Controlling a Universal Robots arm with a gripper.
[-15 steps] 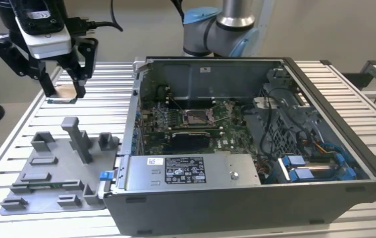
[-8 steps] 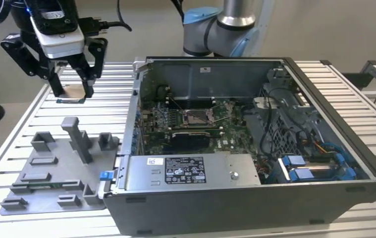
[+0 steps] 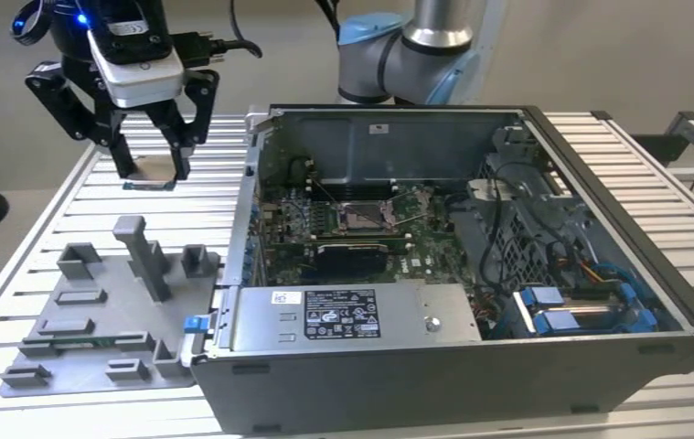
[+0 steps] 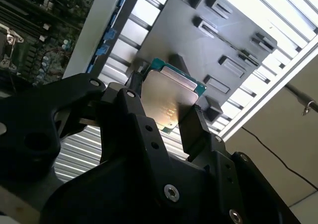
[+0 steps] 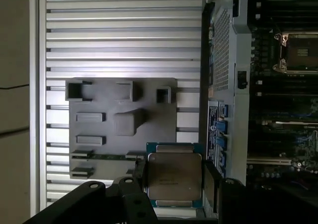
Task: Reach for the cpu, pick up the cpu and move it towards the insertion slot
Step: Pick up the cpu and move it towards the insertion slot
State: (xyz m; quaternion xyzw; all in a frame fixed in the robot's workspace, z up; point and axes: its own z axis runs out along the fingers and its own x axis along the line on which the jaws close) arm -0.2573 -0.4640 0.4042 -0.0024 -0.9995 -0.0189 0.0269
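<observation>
Beneath the claw (image 3: pixel 152 179) lies one slatted metal table (image 3: pixel 79 197). Toward the exterior view's right of the claw stands one open computer case (image 3: pixel 639 238), the biggest thing on the table. Its near side wall rises between the claw and the green board inside. On that board sits the one insertion slot (image 3: pixel 363 216), a silver-framed square with a dark centre; the first wrist view also shows it (image 5: pixel 300 47), well apart from the claw and beyond the case wall.

Below and in front of the claw, flat on the table just beside the case, is one grey plastic tray (image 3: pixel 90 320) with several raised blocks and pockets. It appears behind the fingers in both wrist views (image 4: pixel 198 45) (image 5: pixel 124 119), with nothing between it and the claw.

The claw (image 5: pixel 174 183) hangs in the air over the table, apart from the tray. Its two black fingers (image 4: pixel 191 127) are drawn in just as wide as the chip and clamp on opposite edges of the one cpu (image 5: pixel 174 174). The cpu (image 4: pixel 171 100) lies flat between them, its silvery top and thin green rim showing. In the exterior view it is a thin sliver (image 3: pixel 152 185) at the fingertips, touching nothing but the fingers.
</observation>
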